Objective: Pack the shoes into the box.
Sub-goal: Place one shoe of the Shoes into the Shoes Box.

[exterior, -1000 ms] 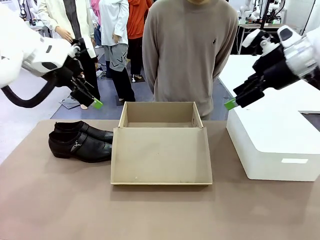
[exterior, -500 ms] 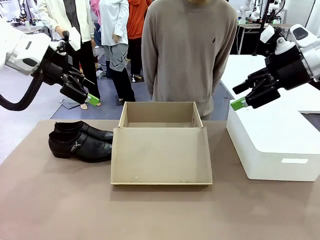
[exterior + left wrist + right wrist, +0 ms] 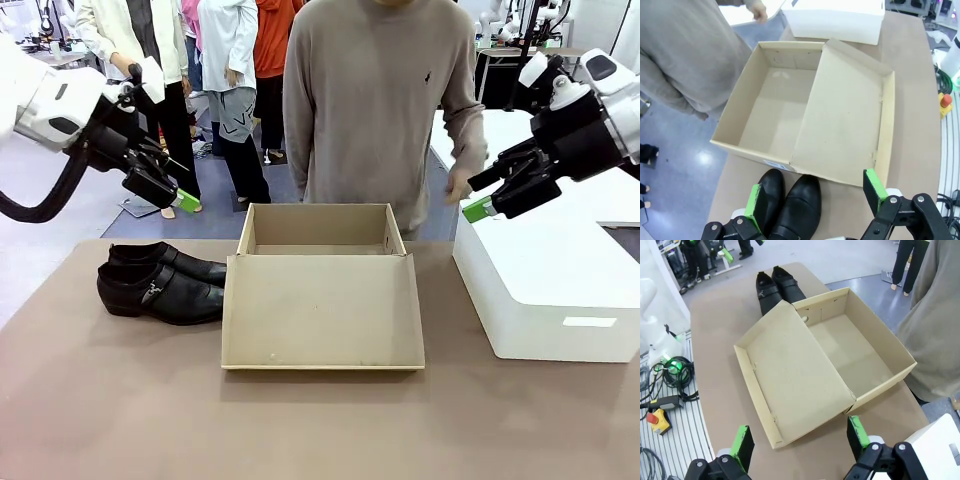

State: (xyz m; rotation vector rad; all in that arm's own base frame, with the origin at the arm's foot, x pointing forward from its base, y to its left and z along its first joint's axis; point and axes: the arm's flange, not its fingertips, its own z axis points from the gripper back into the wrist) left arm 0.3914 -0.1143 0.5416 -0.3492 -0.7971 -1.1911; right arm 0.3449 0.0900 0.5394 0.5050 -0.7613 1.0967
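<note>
Shoes [image 3: 160, 282] sit side by side and touching on the worktop [image 3: 300, 425], left of the box [image 3: 318, 228], toes pointing at its left side and just beside it. The box is open and nothing is in it. Its lid [image 3: 320, 312] is folded flat toward the robot.

Left gripper [image 3: 172, 195] hangs above and behind the shoes, jaws wide apart and holding nothing. In the left wrist view the green pads [image 3: 755, 201] straddle both toes. Right gripper [image 3: 482, 195] is over the white block [image 3: 550, 290], also spread and holding nothing. The person's hand [image 3: 460, 185] is close to it.

Handling estimate:
- Glossy leather, so likely slick under the pads.
- Toe is rounded, so a pinch there would probably squirt out.
- Sole and heel look stiff, while the upper will likely give under squeeze.
- Weight probably modest, fine for one gripper per shoe.

Suggested hold: at the heel end, one finger inside the collar and one outside on the heel counter. Across the waist near the heel would also work. Avoid the buckle [image 3: 152, 291]. The shoes touch, so there is no finger room between them. Take the near shoe from its open side first.
</note>
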